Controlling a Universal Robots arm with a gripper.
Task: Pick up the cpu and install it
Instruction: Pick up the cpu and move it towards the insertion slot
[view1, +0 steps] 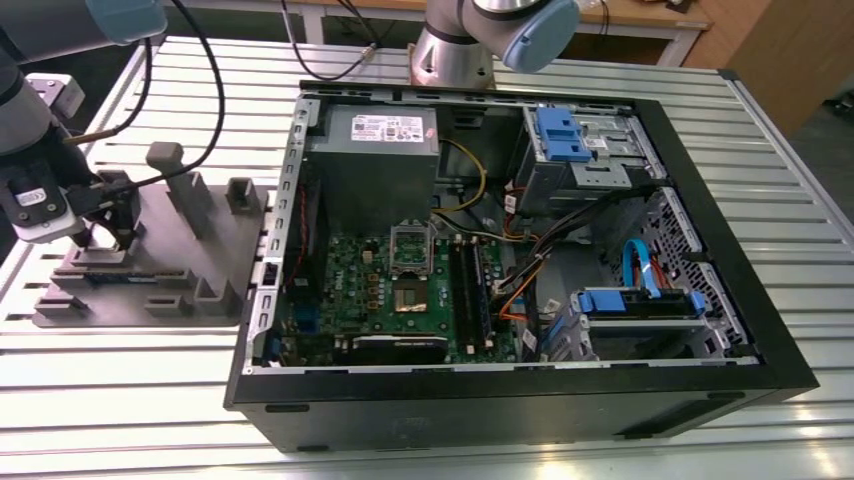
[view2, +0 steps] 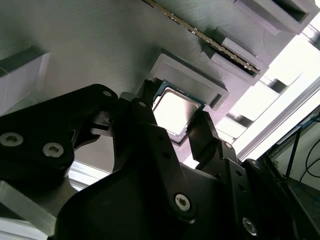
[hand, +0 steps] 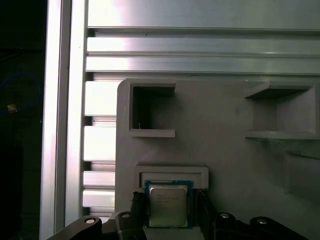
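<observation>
We see the end effector (view1: 107, 238) down at the grey holder (view1: 200, 250), which lies on the counter (view1: 134, 400) at the exterior view's left, just beside the open case (view1: 534, 410). The cpu (hand: 169, 204) lies flat in its shallow recess in the holder, metal top up. The fingers (hand: 138, 200) stand apart, one on each side of the cpu, and in the first wrist view a thin gap shows between each and the chip's edge. We judge the task barely begun: the end effector is lined up for the grasp, but the cpu is neither clamped nor lifted. The socket (view1: 411, 292) on the green board (view1: 350, 290) inside the case is bare, so the pick, the carry and the install all remain
</observation>
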